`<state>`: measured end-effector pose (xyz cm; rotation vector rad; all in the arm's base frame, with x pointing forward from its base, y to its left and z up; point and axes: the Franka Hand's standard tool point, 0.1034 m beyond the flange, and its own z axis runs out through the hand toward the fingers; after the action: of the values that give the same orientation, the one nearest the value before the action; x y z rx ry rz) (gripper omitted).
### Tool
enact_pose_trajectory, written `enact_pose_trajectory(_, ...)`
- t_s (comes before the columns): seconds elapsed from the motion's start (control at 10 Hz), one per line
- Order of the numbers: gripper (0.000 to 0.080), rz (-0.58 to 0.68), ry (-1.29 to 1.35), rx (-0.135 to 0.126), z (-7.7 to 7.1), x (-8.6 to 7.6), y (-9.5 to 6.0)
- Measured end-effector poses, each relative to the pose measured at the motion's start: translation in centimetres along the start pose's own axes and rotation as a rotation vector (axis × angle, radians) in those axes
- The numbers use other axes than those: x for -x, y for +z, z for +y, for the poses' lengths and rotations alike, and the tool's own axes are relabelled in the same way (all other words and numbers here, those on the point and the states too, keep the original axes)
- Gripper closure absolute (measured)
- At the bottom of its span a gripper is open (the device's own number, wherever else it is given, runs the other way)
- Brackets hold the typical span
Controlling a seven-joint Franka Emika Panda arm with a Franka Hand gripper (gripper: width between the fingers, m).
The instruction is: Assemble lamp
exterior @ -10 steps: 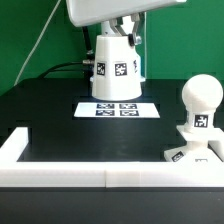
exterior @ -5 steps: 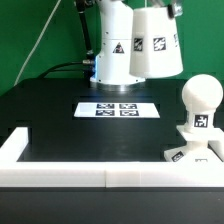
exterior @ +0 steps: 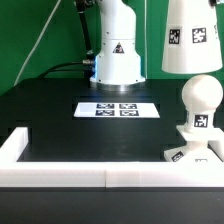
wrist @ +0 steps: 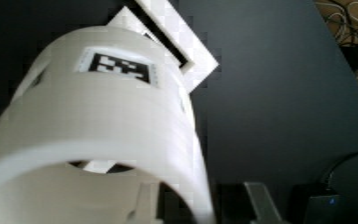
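The shade [exterior: 192, 38] is hanging in the air directly above the bulb [exterior: 198, 108], apart from it. The bulb is standing on the base [exterior: 190, 152] on the black surface [exterior: 60, 125]. The fingers' grip is on the shade. The marker board [exterior: 118, 109] is lying well apart.

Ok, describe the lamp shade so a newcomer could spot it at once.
Start at the black table and find the ball-headed bulb at the exterior view's right. Straight above it, in the air, hangs the shade. It is the large tapered white cup with square tags, the only lamp part off the table.
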<state>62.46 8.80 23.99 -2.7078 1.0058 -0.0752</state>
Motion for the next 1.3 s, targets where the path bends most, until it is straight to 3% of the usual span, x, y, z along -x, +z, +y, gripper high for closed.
enact_pose_trajectory(0.6,0.0754,0.005,-0.015,0.045,0.7,0.6,5.7)
enact_pose_trajectory(0.9,0.0754,-0.001,-0.025,0.066,1.4,0.7,7.5)
enact_pose_trajectory(1.2,0.0754,-0.004,-0.018,0.07,1.9,0.6,7.6)
enact_pose_trajectory(1.3,0.0574,-0.003,-0.016,0.07,2.1,0.4,7.5)
